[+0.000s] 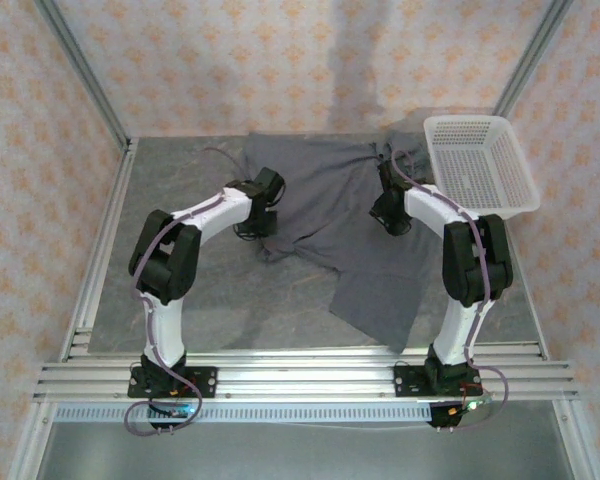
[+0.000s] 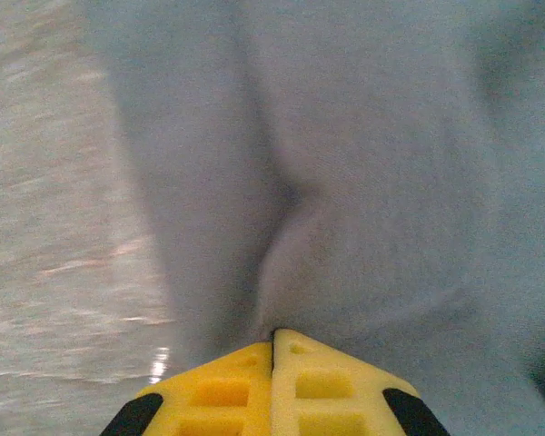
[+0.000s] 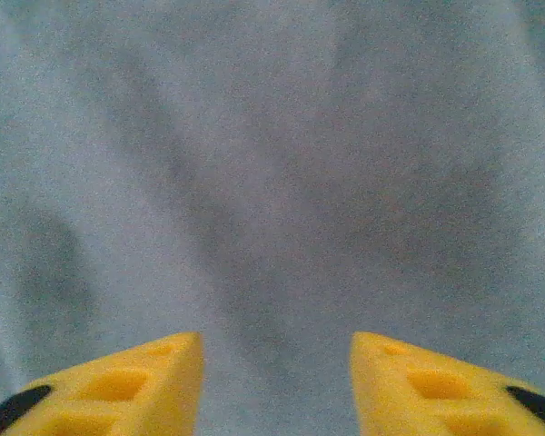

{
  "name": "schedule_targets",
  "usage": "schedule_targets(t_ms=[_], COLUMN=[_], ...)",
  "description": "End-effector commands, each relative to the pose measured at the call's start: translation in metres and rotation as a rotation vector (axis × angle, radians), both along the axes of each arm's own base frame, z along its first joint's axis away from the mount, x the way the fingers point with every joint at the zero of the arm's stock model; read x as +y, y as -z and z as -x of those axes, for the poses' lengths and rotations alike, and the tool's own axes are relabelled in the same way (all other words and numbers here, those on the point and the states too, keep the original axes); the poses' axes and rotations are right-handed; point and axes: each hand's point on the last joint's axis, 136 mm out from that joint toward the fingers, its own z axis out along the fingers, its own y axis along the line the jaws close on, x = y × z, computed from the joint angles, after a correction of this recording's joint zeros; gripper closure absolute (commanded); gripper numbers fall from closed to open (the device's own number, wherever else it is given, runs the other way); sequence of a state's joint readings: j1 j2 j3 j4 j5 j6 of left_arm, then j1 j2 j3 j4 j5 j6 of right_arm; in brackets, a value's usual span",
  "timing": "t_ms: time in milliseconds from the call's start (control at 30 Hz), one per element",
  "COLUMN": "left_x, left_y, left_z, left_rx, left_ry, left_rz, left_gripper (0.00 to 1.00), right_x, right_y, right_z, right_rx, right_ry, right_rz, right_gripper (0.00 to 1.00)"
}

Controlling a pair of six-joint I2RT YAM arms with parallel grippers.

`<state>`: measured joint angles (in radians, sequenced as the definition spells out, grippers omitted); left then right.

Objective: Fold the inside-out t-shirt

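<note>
Nearest the arm bases, one corner of the inside-out t-shirt point(image 1: 330, 210) reaches toward the front edge of the grey table point(image 1: 210, 310), right of the middle. The cloth is plain dark slate-grey, soft, rumpled and creased, with no print. It lies flat between the two arms, its long axis running diagonally from that near-right corner to the far left; which end is the collar I cannot tell. The left gripper point(image 2: 272, 334) has its yellow fingers pressed together, a pucker of cloth pinched at their tips. The right gripper point(image 3: 274, 338) stands with fingers apart over the fabric. Beyond, the shirt's far right edge lies just beside the white mesh basket point(image 1: 525, 205).
</note>
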<state>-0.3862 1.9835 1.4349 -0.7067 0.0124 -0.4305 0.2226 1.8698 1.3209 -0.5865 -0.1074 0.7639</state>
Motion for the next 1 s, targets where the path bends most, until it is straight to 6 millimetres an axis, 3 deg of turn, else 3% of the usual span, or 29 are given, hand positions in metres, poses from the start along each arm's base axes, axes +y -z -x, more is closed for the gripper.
schedule_targets(t_ms=[0,67,133,200,300,400,467,533,667,733,867,967], left_x=[0.065,0.085,0.092,0.077,0.034,0.017,0.019,0.027,0.049,0.050,0.032,0.034], left_y=[-0.030,-0.038,-0.049,-0.061,-0.078,-0.081,-0.073,-0.060,-0.045,-0.039,-0.015,-0.007], left_z=[0.000,0.001,0.001,0.002,0.013,0.042,0.061,0.072,0.073,0.066,0.050,0.045], left_rx=[-0.072,-0.098,-0.125,-0.165,-0.223,-0.196,-0.169,-0.148,-0.125,-0.127,-0.120,-0.141], left_ry=[-0.141,-0.177,-0.191,-0.170,-0.104,-0.061,-0.080,-0.106,-0.226,-0.257,-0.228,-0.239], left_rz=[-0.093,-0.100,-0.100,-0.016,0.110,0.037,-0.030,-0.095,-0.220,-0.246,-0.183,-0.188], left_gripper=[0.95,0.95,0.92,0.76,0.49,0.44,0.44,0.42,0.39,0.40,0.40,0.39], right_x=[-0.039,-0.039,-0.029,-0.009,0.006,0.021,0.034,0.053,0.101,0.112,0.113,0.107], right_y=[0.018,0.020,0.019,0.011,-0.003,-0.036,-0.056,-0.060,-0.050,-0.041,-0.023,-0.004], right_z=[0.007,0.008,0.004,-0.004,-0.007,-0.006,0.002,0.014,0.034,0.036,0.038,0.043], right_rx=[0.035,0.029,0.008,-0.032,-0.052,-0.142,-0.196,-0.205,-0.186,-0.182,-0.150,-0.103], right_ry=[0.154,0.167,0.139,0.069,0.005,-0.050,-0.080,-0.116,-0.185,-0.176,-0.162,-0.170], right_rz=[0.098,0.075,0.029,-0.036,-0.038,-0.049,-0.049,-0.063,-0.101,-0.131,-0.126,-0.087], right_gripper=[0.73,0.75,0.78,0.79,0.73,0.67,0.65,0.62,0.53,0.52,0.52,0.52])
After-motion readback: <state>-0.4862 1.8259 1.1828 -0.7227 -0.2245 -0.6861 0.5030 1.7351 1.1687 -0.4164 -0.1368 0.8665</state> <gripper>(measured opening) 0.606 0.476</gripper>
